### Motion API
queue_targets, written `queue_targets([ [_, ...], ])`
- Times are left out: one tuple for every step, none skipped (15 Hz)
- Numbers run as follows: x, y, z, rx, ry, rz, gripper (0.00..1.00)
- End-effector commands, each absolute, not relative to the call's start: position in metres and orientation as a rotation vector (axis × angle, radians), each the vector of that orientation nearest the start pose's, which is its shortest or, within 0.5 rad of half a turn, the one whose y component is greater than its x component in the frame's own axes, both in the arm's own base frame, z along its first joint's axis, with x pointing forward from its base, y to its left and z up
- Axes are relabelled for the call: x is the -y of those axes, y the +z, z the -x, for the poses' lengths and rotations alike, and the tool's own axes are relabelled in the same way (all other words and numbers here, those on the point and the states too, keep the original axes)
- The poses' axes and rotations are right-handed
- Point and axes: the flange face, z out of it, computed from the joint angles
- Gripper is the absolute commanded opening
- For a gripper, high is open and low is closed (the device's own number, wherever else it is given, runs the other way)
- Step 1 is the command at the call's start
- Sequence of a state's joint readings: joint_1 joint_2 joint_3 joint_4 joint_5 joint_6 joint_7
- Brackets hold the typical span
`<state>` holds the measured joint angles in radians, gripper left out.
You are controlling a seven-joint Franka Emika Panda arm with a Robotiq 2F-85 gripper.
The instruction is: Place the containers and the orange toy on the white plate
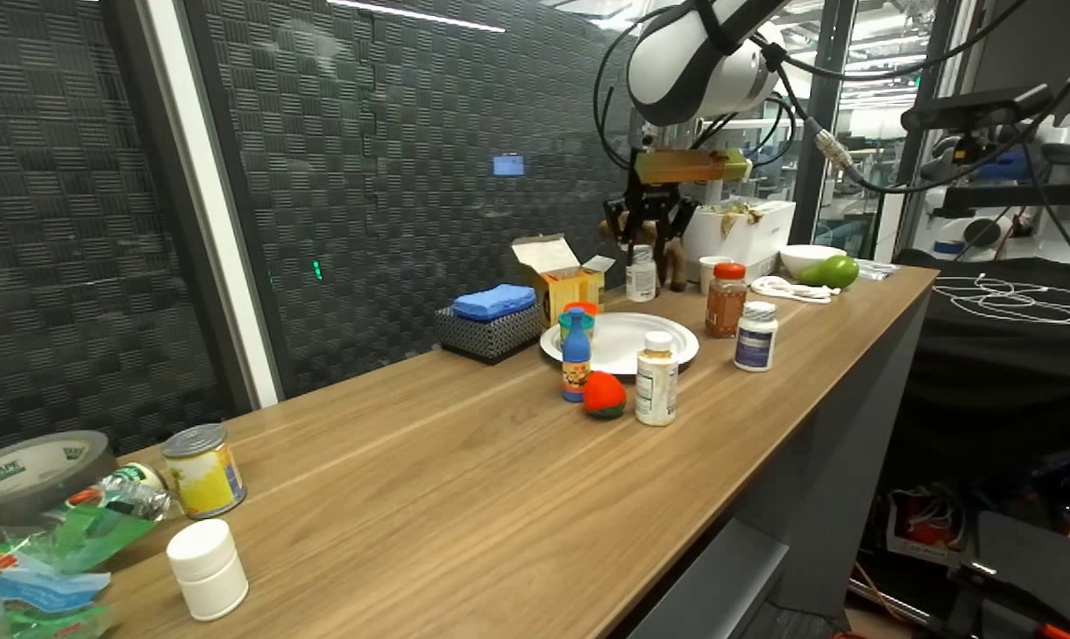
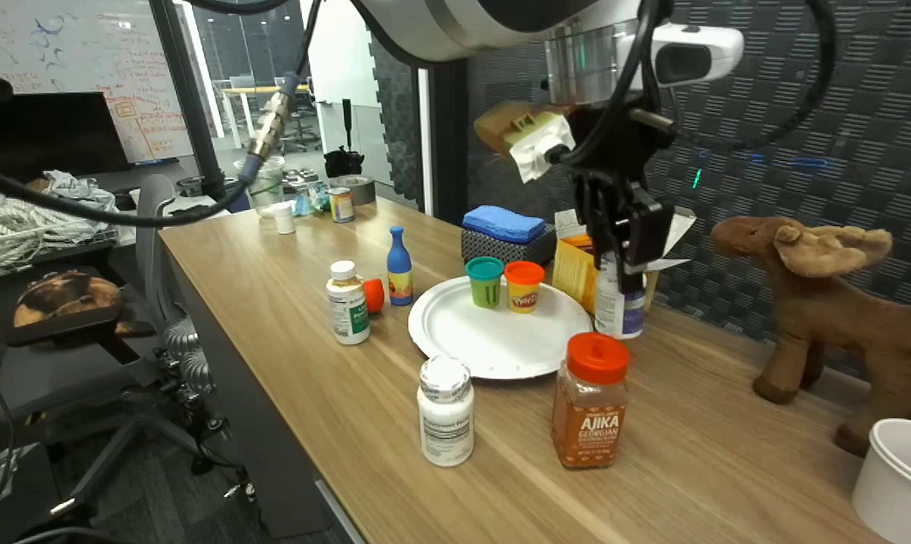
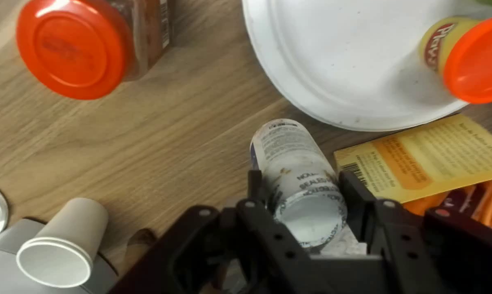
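Observation:
My gripper (image 3: 300, 181) is shut on the cap end of a white bottle (image 3: 287, 143) with a purple-blue label, beside the white plate (image 2: 493, 344). That bottle (image 2: 619, 311) stands about upright; whether its base touches the table I cannot tell. On the plate are a green cup with a teal lid (image 2: 485, 283) and a yellow Play-Doh cup with an orange lid (image 2: 523, 287). A green-labelled white bottle (image 2: 347, 304) stands off the plate, close to the orange toy (image 1: 604, 395). Another white bottle (image 1: 755, 337) is on the table near the red-lidded jar.
A red-lidded spice jar (image 2: 591, 400) and a blue toy bottle (image 2: 399, 268) stand by the plate. An opened yellow box (image 3: 425, 155) lies right beside the gripper. A plush moose (image 2: 833, 302), a paper cup (image 3: 62, 245) and a blue sponge (image 1: 494, 302) are also around.

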<state>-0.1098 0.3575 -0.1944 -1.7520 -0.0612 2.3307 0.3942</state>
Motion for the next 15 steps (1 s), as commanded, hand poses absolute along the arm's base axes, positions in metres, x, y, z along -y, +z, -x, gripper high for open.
queue_targets([
  [0.146,0.407,-0.642,-0.906,-0.387,3.096,0.24],
  [0.136,0.405,-0.644,-0.880,-0.381,3.097,0.24],
  [0.127,0.402,-0.646,-0.854,-0.375,3.105,0.24],
  [0.122,0.397,-0.648,-0.838,-0.365,3.110,0.24],
  [0.117,0.393,-0.648,-0.826,-0.356,3.116,0.24],
  [0.115,0.389,-0.648,-0.818,-0.347,3.117,0.24],
  [0.113,0.386,-0.648,-0.816,-0.337,3.114,0.24],
  [0.113,0.383,-0.647,-0.822,-0.328,3.105,0.24],
  [0.113,0.381,-0.645,-0.824,-0.319,3.100,0.24],
  [0.115,0.377,-0.644,-0.832,-0.310,3.098,0.24],
  [0.117,0.374,-0.642,-0.840,-0.301,3.092,0.24],
  [0.119,0.372,-0.640,-0.850,-0.293,3.085,0.24],
  [0.121,0.370,-0.639,-0.859,-0.286,3.079,0.24],
  [0.123,0.368,-0.638,-0.870,-0.283,3.072,0.24],
  [0.124,0.366,-0.638,-0.880,-0.276,3.064,0.24],
])
